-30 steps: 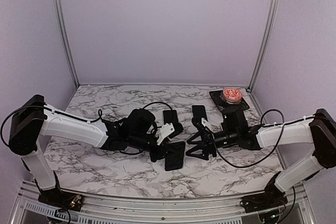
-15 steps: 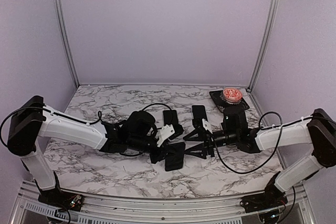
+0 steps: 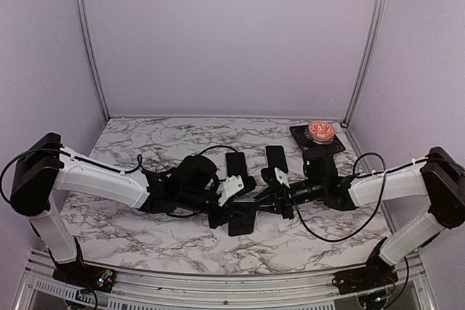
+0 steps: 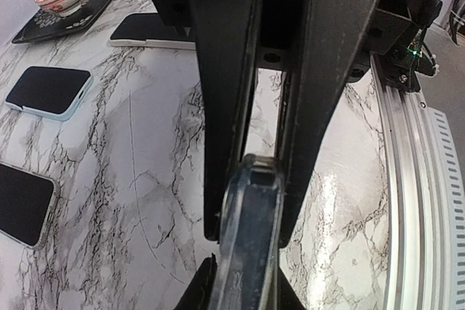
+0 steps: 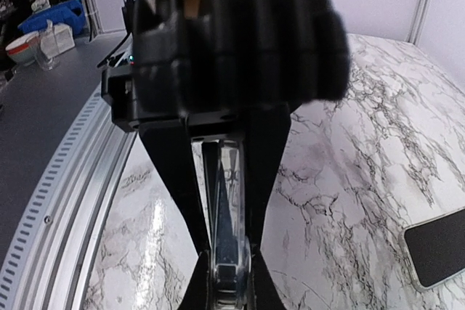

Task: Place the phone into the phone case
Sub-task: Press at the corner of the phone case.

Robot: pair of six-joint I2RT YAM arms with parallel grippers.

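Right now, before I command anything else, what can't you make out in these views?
- Left wrist view: the left gripper hides the faces of the dark slab. Only its clear edge shows.
- Right wrist view: the right gripper shows the slab edge-on, and the arm behind is blurred.
- Top view: both grippers cover the slab, so I cannot tell whether it is phone, case or both.
- Top view: the bowl is too small to show its contents.

You get soft, even light from overhead. The top view is sharp, with faint shadows under the arms [image 3: 102,176] on the table [image 3: 145,230]. In both wrist views the marble glares white beside the rail [image 4: 407,179], the near jaws blur, and straight edges bow outward.
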